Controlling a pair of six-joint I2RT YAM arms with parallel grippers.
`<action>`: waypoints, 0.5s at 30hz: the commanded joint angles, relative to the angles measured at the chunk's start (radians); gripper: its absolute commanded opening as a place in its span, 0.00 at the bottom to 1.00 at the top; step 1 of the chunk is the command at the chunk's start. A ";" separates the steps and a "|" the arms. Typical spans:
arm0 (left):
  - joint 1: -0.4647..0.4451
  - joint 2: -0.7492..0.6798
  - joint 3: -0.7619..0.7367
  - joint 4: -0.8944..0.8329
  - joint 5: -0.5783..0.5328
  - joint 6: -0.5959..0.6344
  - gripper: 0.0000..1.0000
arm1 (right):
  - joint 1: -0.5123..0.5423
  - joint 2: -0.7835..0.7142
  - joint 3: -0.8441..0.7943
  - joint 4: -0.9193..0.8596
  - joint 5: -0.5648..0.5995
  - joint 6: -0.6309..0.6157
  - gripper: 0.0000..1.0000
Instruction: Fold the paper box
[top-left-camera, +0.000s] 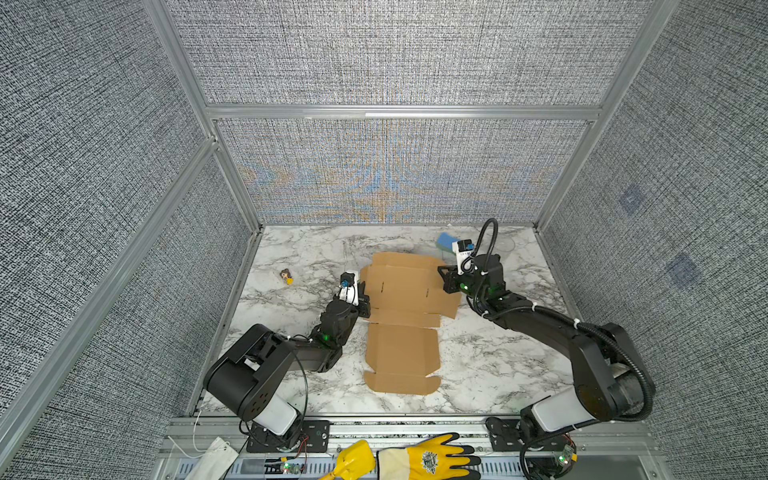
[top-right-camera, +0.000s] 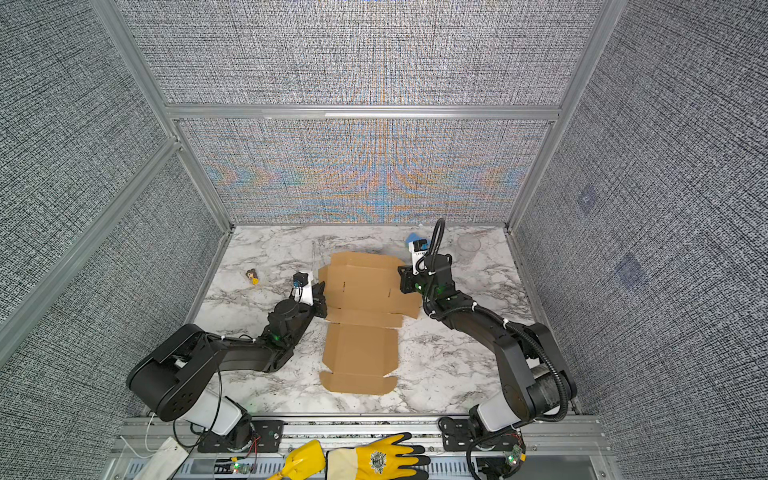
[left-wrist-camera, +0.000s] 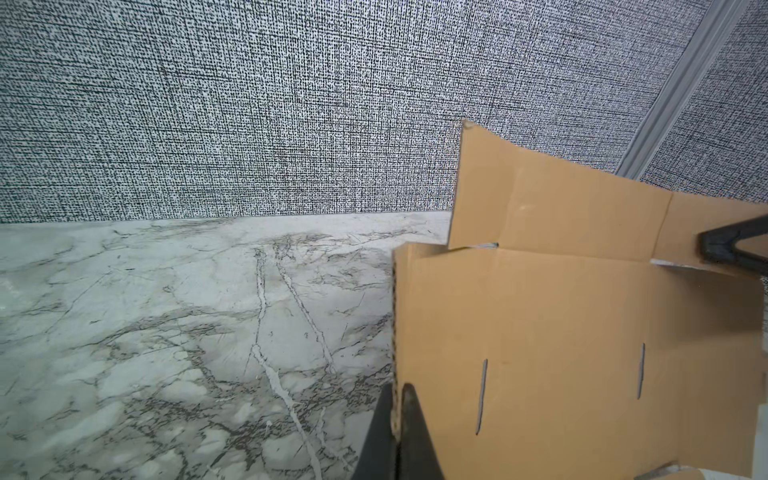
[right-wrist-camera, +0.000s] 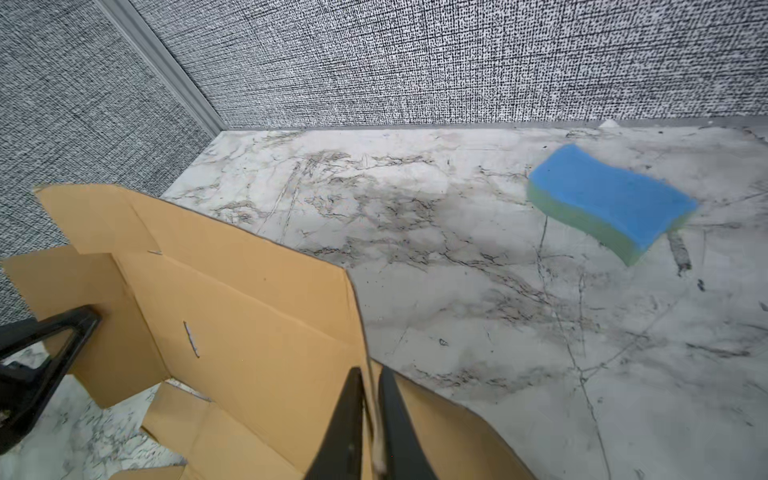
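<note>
Now the marble table (top-left-camera: 498, 374) carries the paper box (top-left-camera: 403, 349) at its middle, mostly flat, with the far part raised. The left gripper (left-wrist-camera: 397, 397) and the right gripper (right-wrist-camera: 371, 374) each pinch one side edge of it, with the jaws closed on the cardboard. I think both should lift evenly, so the creases bend straight. The badge on the yellow glove (top-left-camera: 432, 459) is too small to read.

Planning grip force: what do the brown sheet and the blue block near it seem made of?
The paper box: corrugated cardboard, matte brown; the cut edge in the left wrist view shows fluting. The sponge: probably soft foam, matte blue over a green layer, with a wavy outline.
</note>
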 joint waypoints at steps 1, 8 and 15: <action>0.001 -0.010 -0.008 0.049 -0.018 -0.009 0.03 | 0.031 -0.006 0.012 -0.032 0.181 0.044 0.05; 0.001 -0.008 -0.037 0.095 0.009 0.000 0.05 | 0.121 0.014 0.066 -0.085 0.379 0.054 0.00; 0.000 -0.019 -0.044 0.074 0.021 -0.006 0.13 | 0.165 0.001 0.063 -0.083 0.477 0.040 0.00</action>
